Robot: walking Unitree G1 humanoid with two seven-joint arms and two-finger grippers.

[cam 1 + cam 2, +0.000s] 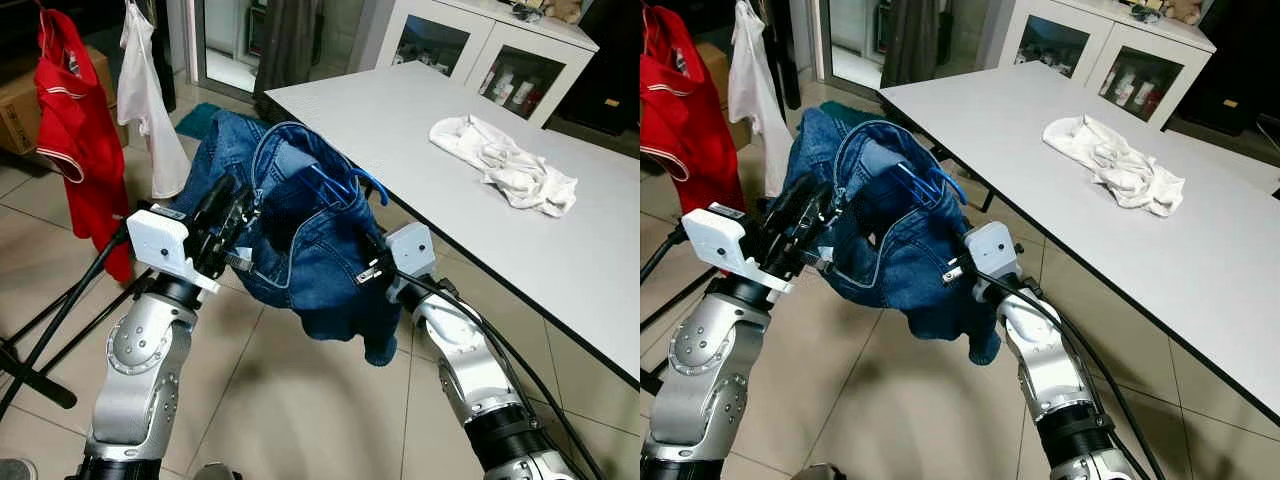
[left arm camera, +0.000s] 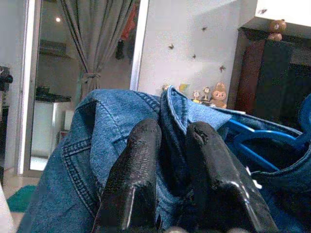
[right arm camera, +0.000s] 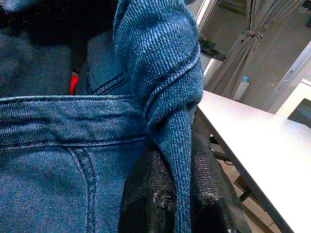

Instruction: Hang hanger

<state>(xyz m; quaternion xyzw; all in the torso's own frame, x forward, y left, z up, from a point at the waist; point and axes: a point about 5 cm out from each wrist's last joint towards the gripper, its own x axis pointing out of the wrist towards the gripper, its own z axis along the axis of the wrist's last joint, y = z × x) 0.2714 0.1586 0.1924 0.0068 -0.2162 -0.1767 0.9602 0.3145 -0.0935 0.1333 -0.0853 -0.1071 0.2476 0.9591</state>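
- Left gripper [image 1: 222, 215] pinches a fold of the denim jacket; right gripper [image 1: 372, 262] pinches the other side
- Jacket sags between both arms, beside the table [image 1: 560, 250], blue hanger [image 1: 345, 188] tucked inside
- Risk: hanger looks loose, so tilting may slip it out
- Risk: thin denim folds could pull free, dropping the jacket to the floor
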